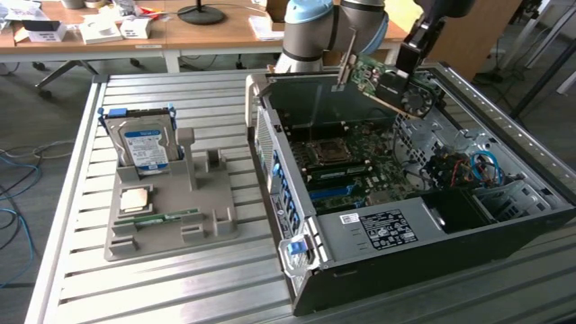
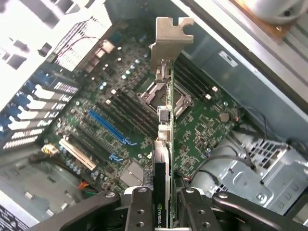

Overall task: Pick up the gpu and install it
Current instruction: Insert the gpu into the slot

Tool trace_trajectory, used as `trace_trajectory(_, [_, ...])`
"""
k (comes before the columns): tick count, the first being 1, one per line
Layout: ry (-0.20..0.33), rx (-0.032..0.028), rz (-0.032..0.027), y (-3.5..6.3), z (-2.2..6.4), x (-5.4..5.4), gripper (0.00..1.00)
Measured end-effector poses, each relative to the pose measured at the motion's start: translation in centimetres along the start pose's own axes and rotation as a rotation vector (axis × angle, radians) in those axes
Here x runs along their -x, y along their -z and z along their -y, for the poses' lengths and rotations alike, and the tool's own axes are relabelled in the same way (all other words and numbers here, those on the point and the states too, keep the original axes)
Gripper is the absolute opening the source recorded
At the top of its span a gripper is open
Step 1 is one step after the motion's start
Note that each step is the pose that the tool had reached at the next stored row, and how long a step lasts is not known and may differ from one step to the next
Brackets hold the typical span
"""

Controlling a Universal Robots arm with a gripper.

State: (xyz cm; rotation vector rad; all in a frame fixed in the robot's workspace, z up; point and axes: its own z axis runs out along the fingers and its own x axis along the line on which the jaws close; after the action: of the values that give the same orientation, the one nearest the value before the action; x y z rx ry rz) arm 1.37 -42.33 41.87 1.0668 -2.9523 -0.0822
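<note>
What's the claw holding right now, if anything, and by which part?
The claw holds the gpu, clamped on its two flat faces at the end away from the metal bracket.

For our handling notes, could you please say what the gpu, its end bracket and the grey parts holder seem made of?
The gpu: green circuit board, matte, with a black fan housing, likely plastic. Its bracket: bare sheet metal, by its dull silver sheen. The parts holder: matte grey, probably plastic.
</note>
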Motion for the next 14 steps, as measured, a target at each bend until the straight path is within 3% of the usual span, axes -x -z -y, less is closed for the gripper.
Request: trace_trajectory(14, [0.254,0.0042,-0.0127,-0.18,0.01,0.0,0.26])
